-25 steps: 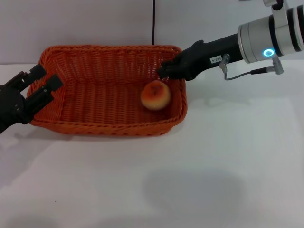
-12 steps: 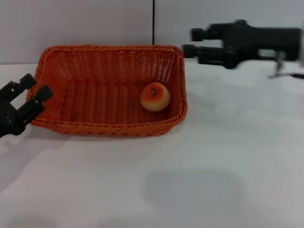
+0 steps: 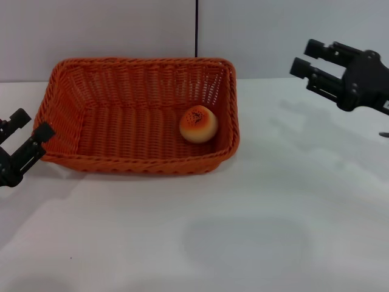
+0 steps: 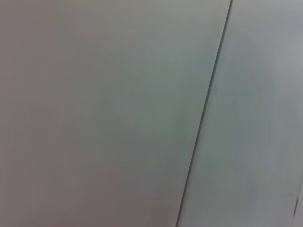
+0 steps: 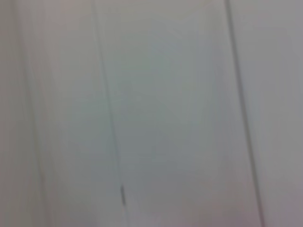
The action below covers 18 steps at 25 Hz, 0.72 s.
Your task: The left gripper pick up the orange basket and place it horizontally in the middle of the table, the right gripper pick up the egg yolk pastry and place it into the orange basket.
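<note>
I see the pastry point(image 3: 199, 124) in the basket point(image 3: 140, 115); left gripper point(image 3: 31, 129) at nine o'clock, right gripper point(image 3: 307, 58) at two, both spread empty.

A bare test bench, like a robot lab. Beyond both grippers runs only pale wall panels. Behind the bench stands a grey panelled wall point(image 3: 109, 30) with one dark seam.

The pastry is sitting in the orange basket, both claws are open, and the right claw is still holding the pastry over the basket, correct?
Not quite. The right claw holds nothing: the head view shows it open, off to the right of the orange basket. The egg yolk pastry does sit in the basket, and the left claw is open too.
</note>
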Available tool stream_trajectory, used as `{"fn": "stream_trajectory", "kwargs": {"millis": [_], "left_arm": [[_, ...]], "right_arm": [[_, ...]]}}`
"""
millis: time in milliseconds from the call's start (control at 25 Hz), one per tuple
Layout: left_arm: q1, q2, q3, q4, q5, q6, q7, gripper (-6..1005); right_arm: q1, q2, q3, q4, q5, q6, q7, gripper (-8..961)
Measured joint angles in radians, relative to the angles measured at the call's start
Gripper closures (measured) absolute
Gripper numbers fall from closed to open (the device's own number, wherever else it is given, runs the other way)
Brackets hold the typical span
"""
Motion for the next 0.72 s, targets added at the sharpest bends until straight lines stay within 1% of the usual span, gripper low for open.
{"fn": "stream_trajectory", "kwargs": {"millis": [120, 160, 200, 400, 520, 560, 720], "left_arm": [[0.000, -0.002, -0.003, -0.006, 0.000, 0.001, 0.008, 379], [0.000, -0.002, -0.003, -0.006, 0.000, 0.001, 0.008, 379], [-0.001, -0.002, -0.004, -0.013, 0.000, 0.001, 0.015, 379], [0.000, -0.004, -0.035, -0.083, -0.001, 0.028, 0.081, 379], [0.000, -0.003, -0.048, -0.101, -0.002, 0.029, 0.088, 379], [-0.001, -0.004, -0.066, -0.124, -0.003, 0.030, 0.104, 379], [-0.005, -0.002, -0.069, -0.148, -0.001, 0.032, 0.130, 379]], "right_arm": [[-0.014, -0.001, 0.020, 0.060, 0.036, 0.000, -0.067, 418], [-0.017, 0.000, 0.053, 0.098, 0.040, -0.001, -0.116, 418], [-0.017, 0.000, 0.053, 0.098, 0.040, -0.001, -0.116, 418], [-0.015, 0.000, 0.146, 0.189, 0.053, -0.026, -0.216, 418], [-0.012, -0.001, 0.184, 0.272, 0.106, -0.072, -0.301, 418], [-0.013, -0.001, 0.187, 0.295, 0.123, -0.091, -0.328, 418], [-0.030, -0.001, 0.202, 0.355, 0.158, -0.167, -0.446, 418]]}}
